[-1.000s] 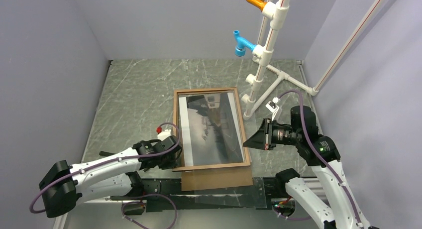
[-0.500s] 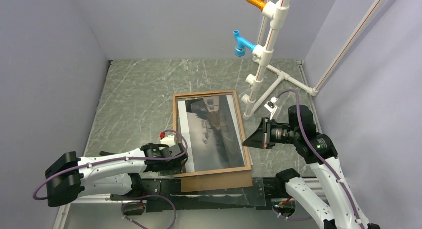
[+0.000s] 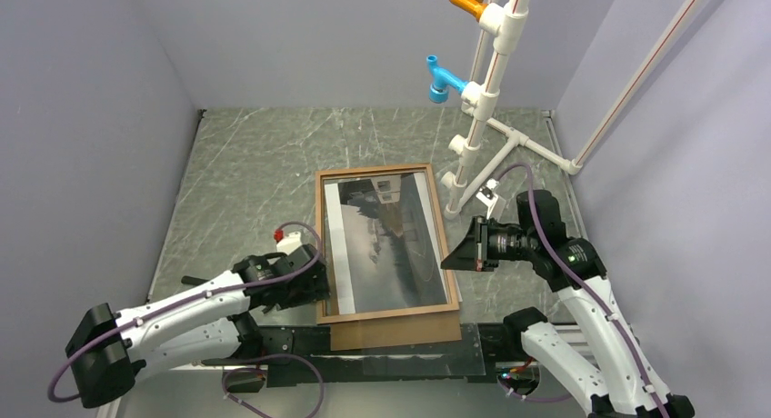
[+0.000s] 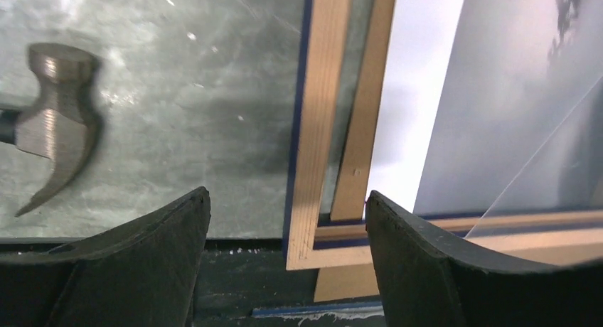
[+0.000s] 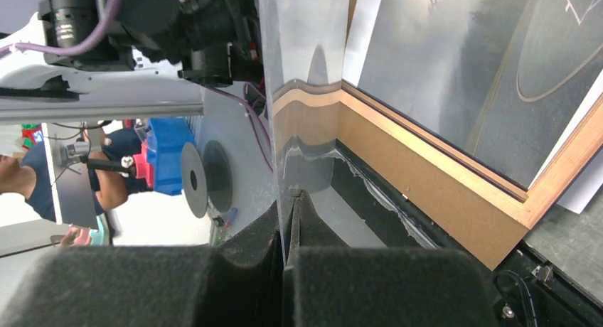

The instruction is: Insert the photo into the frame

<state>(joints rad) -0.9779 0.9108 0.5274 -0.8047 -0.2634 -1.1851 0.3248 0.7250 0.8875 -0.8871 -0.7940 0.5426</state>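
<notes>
The frame (image 3: 319, 209) lies flat mid-table, brown wood face up. The photo (image 3: 386, 241), a grey landscape with a white band on its left, rests inside it. My left gripper (image 3: 320, 286) is open at the frame's near left corner. In the left wrist view its jaws (image 4: 286, 195) straddle the frame's rail (image 4: 320, 92) without touching it, with the photo (image 4: 498, 92) to the right. My right gripper (image 3: 447, 261) is at the frame's right rail. In the right wrist view it (image 5: 291, 195) is shut on a clear sheet (image 5: 299, 71) that stands tilted over the photo (image 5: 455, 64) and frame (image 5: 562, 174).
A plain brown backing board (image 3: 400, 332) sticks out from under the frame's near end. A hammer (image 4: 57, 124) lies on the table left of the frame. A white pipe stand (image 3: 482, 100) with blue and orange fittings rises at the back right. Walls enclose three sides.
My left gripper has opened from nearly shut and its arm has shifted along the frame's near left corner. My right gripper has edged slightly left and down, still pinching the clear sheet.
</notes>
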